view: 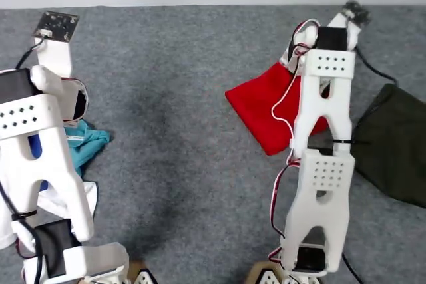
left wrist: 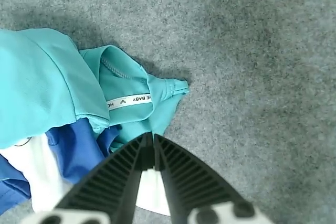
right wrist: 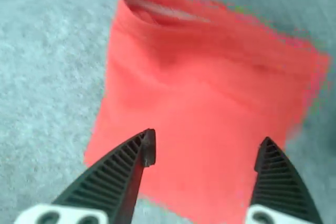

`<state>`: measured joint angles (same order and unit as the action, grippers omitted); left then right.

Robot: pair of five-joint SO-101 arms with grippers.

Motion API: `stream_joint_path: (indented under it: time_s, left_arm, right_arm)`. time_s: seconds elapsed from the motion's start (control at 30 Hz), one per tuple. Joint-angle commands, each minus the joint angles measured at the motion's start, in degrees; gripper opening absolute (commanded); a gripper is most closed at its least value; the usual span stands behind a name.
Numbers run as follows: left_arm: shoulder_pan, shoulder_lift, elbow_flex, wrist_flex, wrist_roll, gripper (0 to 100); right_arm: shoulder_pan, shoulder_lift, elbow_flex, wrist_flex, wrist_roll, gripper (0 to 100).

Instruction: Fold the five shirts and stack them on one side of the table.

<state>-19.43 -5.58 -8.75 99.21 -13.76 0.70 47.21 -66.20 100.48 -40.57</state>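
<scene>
A folded red shirt (view: 266, 108) lies on the grey table, partly under the right arm; my right gripper (right wrist: 207, 150) hangs open just above the red shirt (right wrist: 210, 77), fingers spread over it. At the left edge a loose pile holds a teal shirt (left wrist: 58, 82), a blue shirt (left wrist: 73, 156) and a white shirt (left wrist: 44, 174). My left gripper (left wrist: 154, 141) is shut with nothing in it, its tips over the teal shirt's collar edge. The teal shirt (view: 90, 144) peeks out beside the left arm in the high view. A dark olive shirt (view: 393, 141) lies folded at the right edge.
Grey carpet-like cloth (view: 173, 98) covers the table; its wide middle strip between the arms is bare. A small circuit board (view: 56, 24) sits at the far left corner. Cables run along the right arm.
</scene>
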Motion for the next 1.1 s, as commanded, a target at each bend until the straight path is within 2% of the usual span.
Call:
stream_joint_path:
  time_s: [0.0,0.1,0.27,0.67,0.73,0.93,1.07]
  left_arm:
    - [-0.4,-1.8,-0.1,-0.8,-0.6,1]
    - [-0.4,-1.8,-0.1,-0.9,-0.6,1]
    - [-0.4,-1.8,-0.1,-0.9,-0.6,1]
    - [-0.4,-1.8,-0.1,-0.5,-0.6,1]
    - [-0.4,-1.9,-0.1,-0.5,-0.6,1]
    - [-0.4,-2.1,-0.1,-0.5,-0.6,1]
    - [-0.4,-2.2,-0.1,-0.4,-0.6,1]
  right_arm:
    - [-1.1,-7.2,8.6,2.3,-2.9,37.6]
    - [-1.1,-6.4,9.9,2.2,-4.3,42.9]
    - [-1.2,-1.1,9.7,-0.6,-4.7,42.8]
    - [-0.9,15.3,9.6,-15.6,-3.4,42.1]
    - [-0.7,16.0,9.5,-15.1,-3.5,36.8]
    - [0.4,15.9,9.3,-13.8,-2.6,11.0]
    - [1.6,15.9,5.5,-9.3,0.7,1.0]
